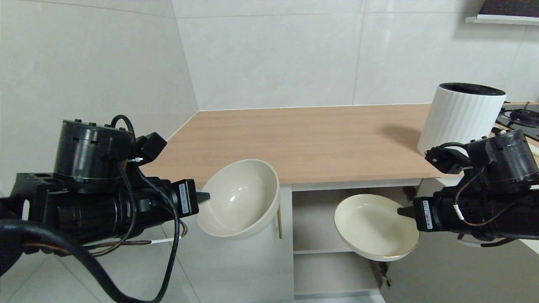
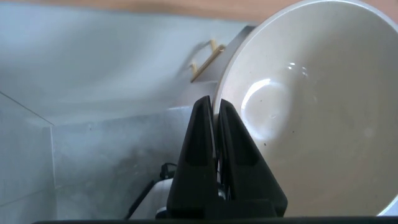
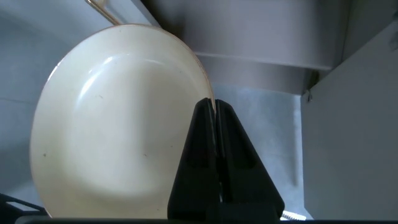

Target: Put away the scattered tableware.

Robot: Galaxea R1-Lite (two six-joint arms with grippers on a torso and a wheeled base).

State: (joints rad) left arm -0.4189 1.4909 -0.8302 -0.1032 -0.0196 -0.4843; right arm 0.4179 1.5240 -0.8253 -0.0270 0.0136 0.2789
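Head view, left to right. Left gripper (image 1: 205, 196): its fingers are pinching shut on the rim of the cream bowl (image 1: 242, 200), which is hanging tilted in the air before the closed cabinet door (image 1: 252, 269), at the front edge of the wooden countertop (image 1: 303, 134). Open cabinet (image 1: 313, 219): it is showing one shelf inside. Cream plate (image 1: 372, 225): it is tilting in front of that opening, with the right gripper (image 1: 401, 211) clamping its rim. White ribbed canister (image 1: 461, 118): it is standing on the countertop, far right.
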